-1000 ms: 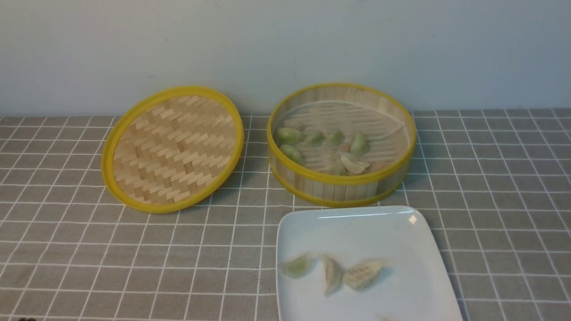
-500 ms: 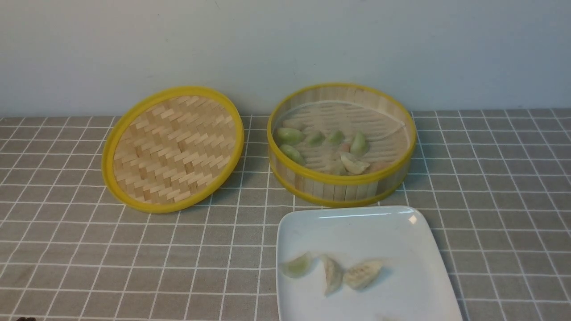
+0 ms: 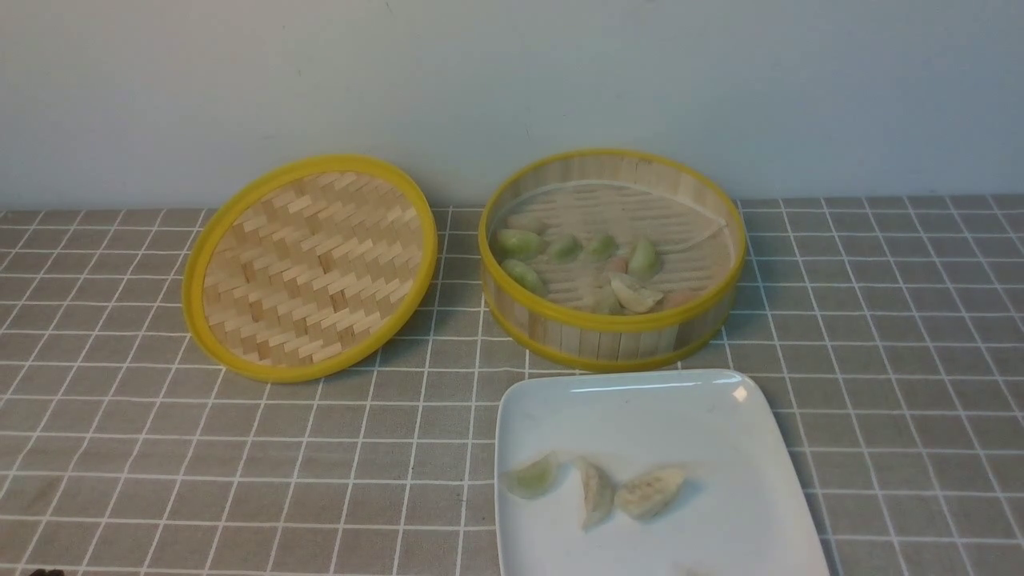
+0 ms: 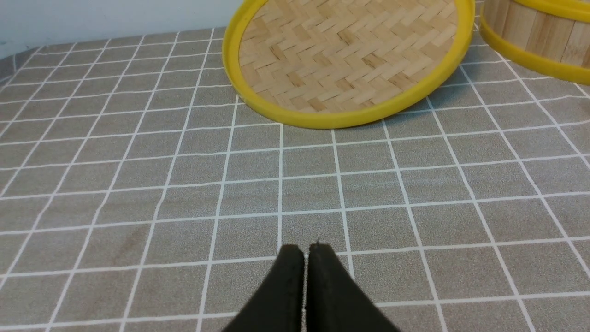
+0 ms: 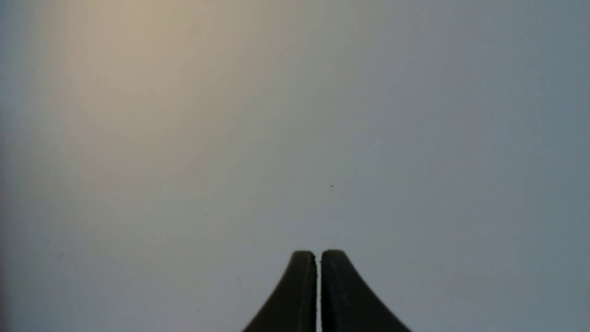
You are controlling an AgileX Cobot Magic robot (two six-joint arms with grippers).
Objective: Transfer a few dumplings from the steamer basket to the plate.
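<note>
The grey cloth with a white grid (image 4: 138,184) lies beneath the left gripper (image 4: 306,251), whose black jaws are pressed together and grasp nothing. Ahead of that gripper lies the shallow yellow-rimmed woven bamboo disc (image 4: 350,55), and to the right of it a part of the round bamboo steamer basket with yellow rims (image 4: 534,32) shows. In the front view the basket (image 3: 612,332) stands upright with its opening upward, and the glossy white square plate with rounded corners (image 3: 720,512) lies just in front of it, apart from it. The right gripper (image 5: 319,258) is likewise clenched and empty, facing a plain pale surface; its position relative to the plate cannot be told. Three small crescent-shaped pleated dumplings (image 3: 596,490) lie in a row across the plate, the middle one with its long axis running front to back. More dumplings cluster in the basket.
</note>
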